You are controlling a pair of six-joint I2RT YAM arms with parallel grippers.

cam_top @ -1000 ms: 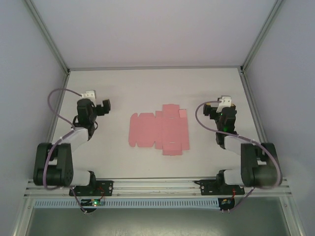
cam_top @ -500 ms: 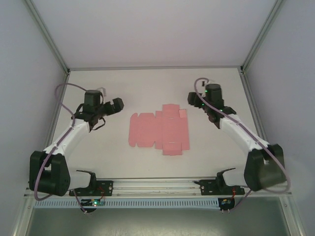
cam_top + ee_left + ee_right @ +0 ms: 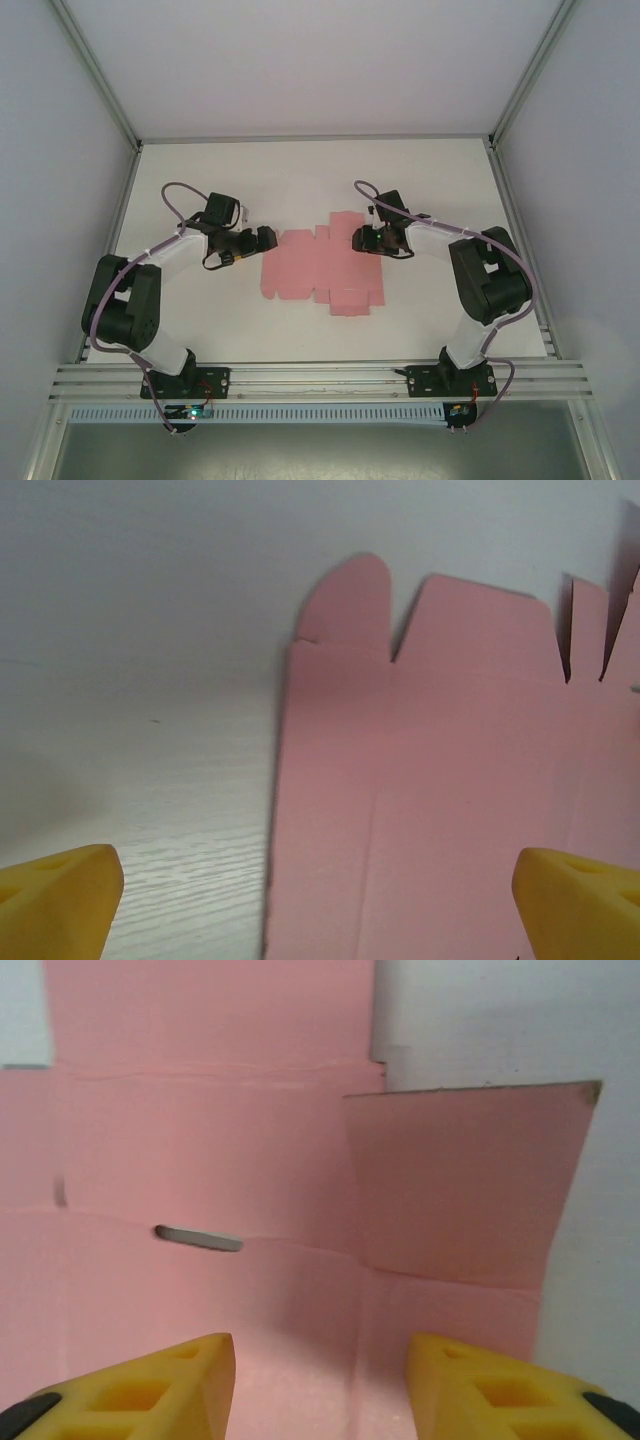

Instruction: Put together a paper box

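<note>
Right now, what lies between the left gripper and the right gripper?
The paper box, a flat pink sheet, lies between the left gripper and right gripper; the top view shows it.

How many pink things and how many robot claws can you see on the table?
1 pink paper box, still a flat sheet
2 claws: left claw and right claw, both open
Total: 3

White table [image 3: 300, 185], faint wood grain. Pale grey panel walls [image 3: 320, 60] back and both sides. Aluminium frame posts [image 3: 95, 70] at corners, slotted rail [image 3: 320, 374] along near edge. Even, soft light.
</note>
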